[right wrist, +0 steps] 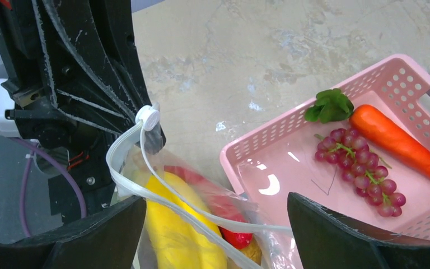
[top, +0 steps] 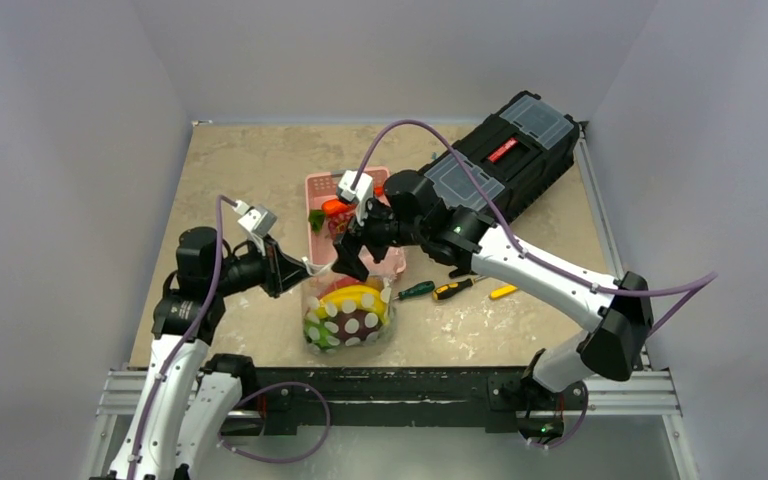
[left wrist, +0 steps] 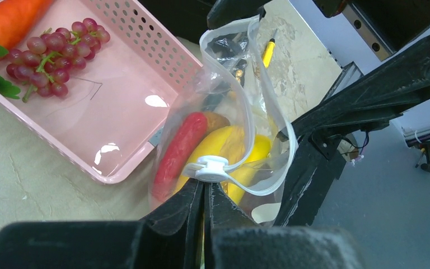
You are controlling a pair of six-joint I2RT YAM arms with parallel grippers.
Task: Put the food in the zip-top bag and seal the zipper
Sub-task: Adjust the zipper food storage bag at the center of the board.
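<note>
The zip-top bag (top: 348, 315), nearest, with the banana bunch (right wrist: 173, 235) inside, is held open only by the left gripper (left wrist: 204, 188), its fingers pressed together on the mouth edge by the zipper (right wrist: 126, 140). If that film is let slip, the mouth could be lost. Beyond, the right gripper (right wrist: 215, 230) is spread wide and empty. The grapes (right wrist: 358, 168) and carrot (right wrist: 397, 140) are seen in the pink basket (right wrist: 246, 145), whose rim could be snagged.

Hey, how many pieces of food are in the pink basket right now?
2: the carrot lies along one side of the pink basket, and the grapes lie right beside it. Part of the basket is out of frame, so more may be hidden.
</note>
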